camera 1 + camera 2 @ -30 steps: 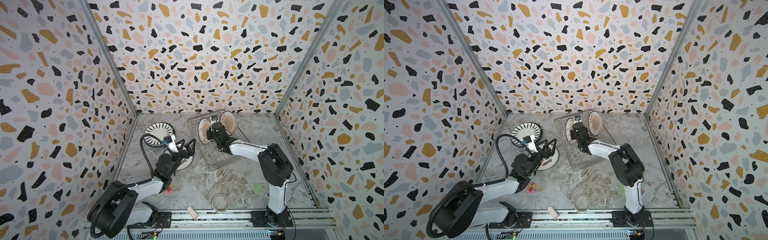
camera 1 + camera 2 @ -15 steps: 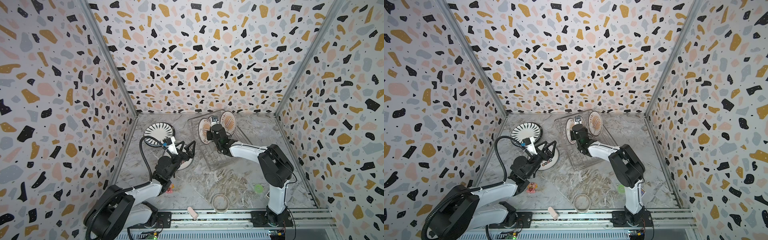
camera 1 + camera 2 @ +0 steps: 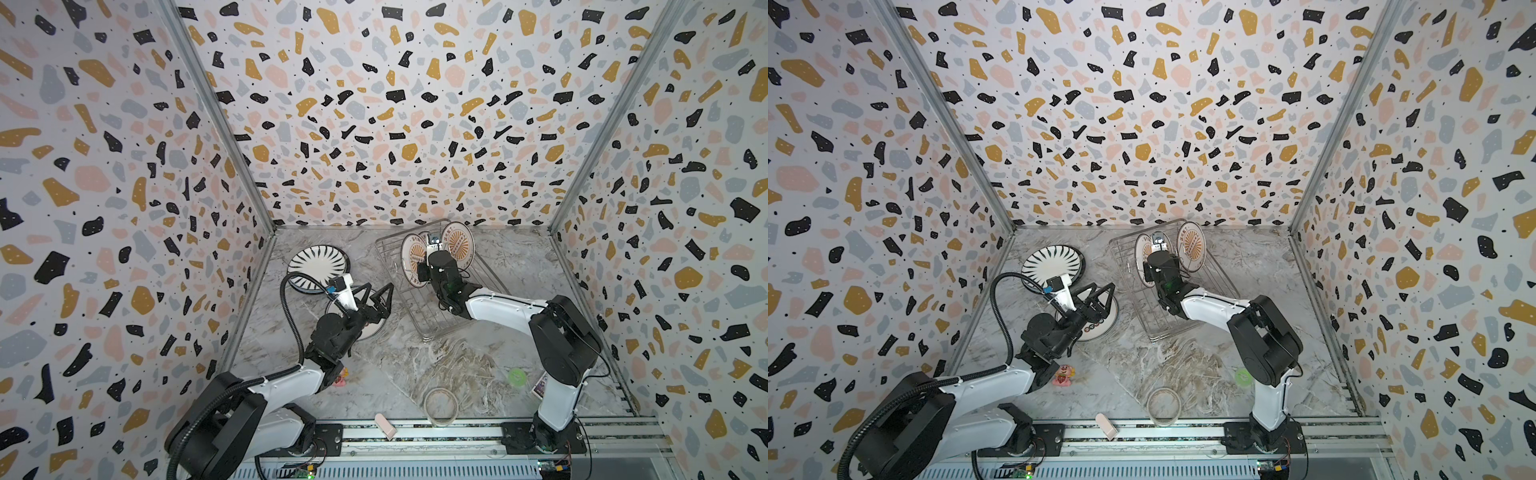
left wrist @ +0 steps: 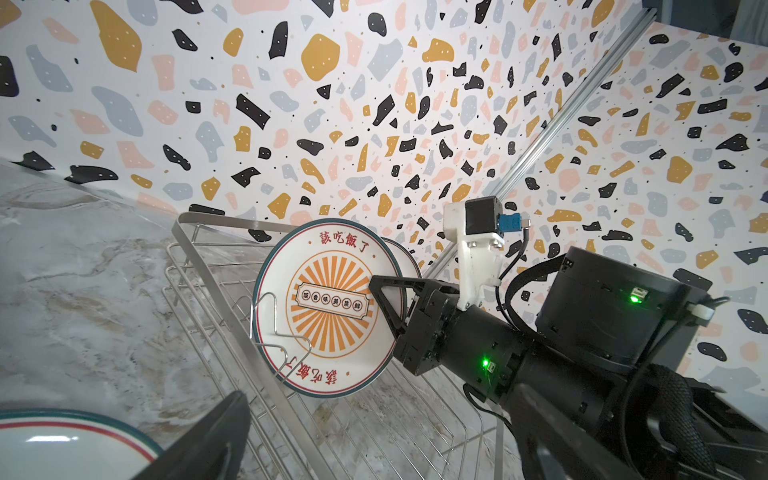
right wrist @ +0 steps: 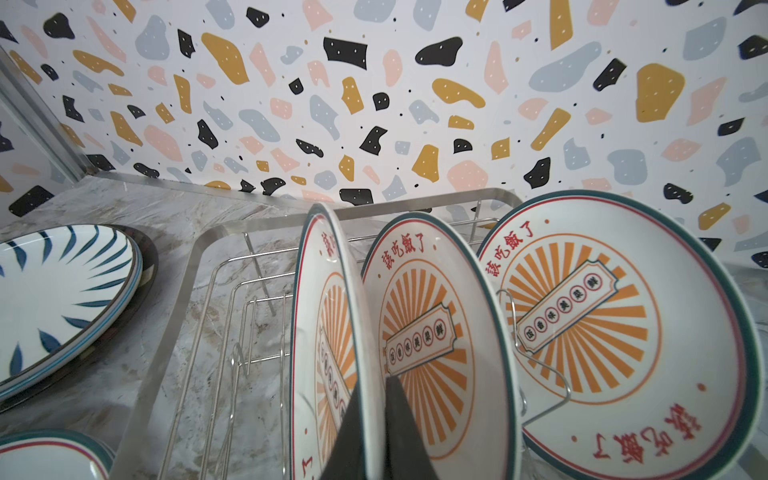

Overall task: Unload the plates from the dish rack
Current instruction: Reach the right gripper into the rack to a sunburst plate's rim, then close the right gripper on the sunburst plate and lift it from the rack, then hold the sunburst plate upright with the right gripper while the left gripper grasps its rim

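Now my right hand [image 5: 372, 415] is clenched on the rim of the nearest sunburst plate [image 5: 328, 316], the only part a pinch can take while it stands on edge between the prongs of the dish rack [image 5: 199, 257]. Two matching plates [image 5: 602, 324] stand behind it. My left hand [image 3: 379, 291] hangs spread wide over the red-rimmed plate [image 3: 372, 332] lying on the counter [image 3: 415, 374], beside the striped plate [image 3: 318, 264], probably ready to receive.
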